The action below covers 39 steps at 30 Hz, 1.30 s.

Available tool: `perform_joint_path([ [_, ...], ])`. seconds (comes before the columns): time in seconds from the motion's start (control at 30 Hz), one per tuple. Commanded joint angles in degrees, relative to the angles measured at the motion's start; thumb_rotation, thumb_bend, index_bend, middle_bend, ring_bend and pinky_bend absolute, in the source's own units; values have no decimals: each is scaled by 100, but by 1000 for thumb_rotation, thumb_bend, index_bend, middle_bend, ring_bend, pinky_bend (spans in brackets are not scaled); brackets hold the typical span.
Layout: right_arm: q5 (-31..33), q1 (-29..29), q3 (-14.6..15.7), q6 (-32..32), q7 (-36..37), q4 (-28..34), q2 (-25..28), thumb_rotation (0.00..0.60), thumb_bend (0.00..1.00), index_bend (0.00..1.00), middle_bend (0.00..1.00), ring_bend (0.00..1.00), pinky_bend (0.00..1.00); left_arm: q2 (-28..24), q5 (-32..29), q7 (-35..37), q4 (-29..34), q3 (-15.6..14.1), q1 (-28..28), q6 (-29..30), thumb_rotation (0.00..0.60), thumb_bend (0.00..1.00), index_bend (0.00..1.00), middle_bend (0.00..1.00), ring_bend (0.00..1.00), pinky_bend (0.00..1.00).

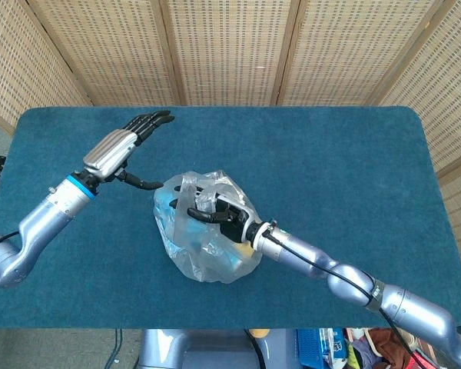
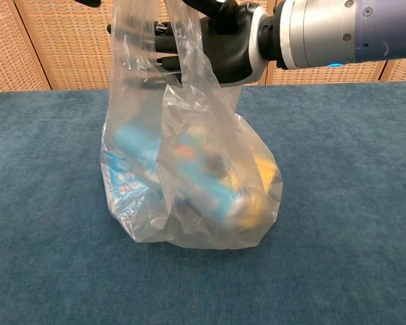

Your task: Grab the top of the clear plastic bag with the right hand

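Clear plastic bag (image 1: 207,238) sits mid-table (image 1: 353,169); the right hand (image 1: 219,215) is clamped on its gathered top, so the grab looks done. Left hand (image 1: 119,146), beside the bag, is spread and empty.

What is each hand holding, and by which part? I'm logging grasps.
The right hand holds the clear plastic bag by its top; the left hand holds nothing, fingers apart.
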State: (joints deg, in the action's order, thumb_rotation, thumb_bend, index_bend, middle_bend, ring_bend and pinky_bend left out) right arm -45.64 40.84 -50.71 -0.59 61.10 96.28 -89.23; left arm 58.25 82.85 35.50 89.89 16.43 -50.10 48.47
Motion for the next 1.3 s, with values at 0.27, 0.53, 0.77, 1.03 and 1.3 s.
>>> perform_joint_path([
  [0.27,269,14,-91,-9,-234,102,40,600,438,194,340,182,114,-321,102,309,-252,-138,223,165,600,0,0,0,0,0],
  [0.53,533,90,-140,-224,-316,317,103,600,436,194,342,186,115,-568,205,593,-380,-251,500,468,600,0,0,0,0,0],
  [0.77,845,268,-171,-482,-260,461,226,600,440,194,345,222,219,-715,317,838,-557,-419,860,867,600,0,0,0,0,0],
  [1.03,1253,558,-104,-749,-214,562,493,600,444,197,428,314,224,-803,432,1212,-832,-591,1178,1213,600,0,0,0,0,0],
  [1.3,1523,725,-201,-956,-198,633,734,600,443,233,514,387,230,-899,357,1270,-929,-695,1675,1796,600,0,0,0,0,0],
])
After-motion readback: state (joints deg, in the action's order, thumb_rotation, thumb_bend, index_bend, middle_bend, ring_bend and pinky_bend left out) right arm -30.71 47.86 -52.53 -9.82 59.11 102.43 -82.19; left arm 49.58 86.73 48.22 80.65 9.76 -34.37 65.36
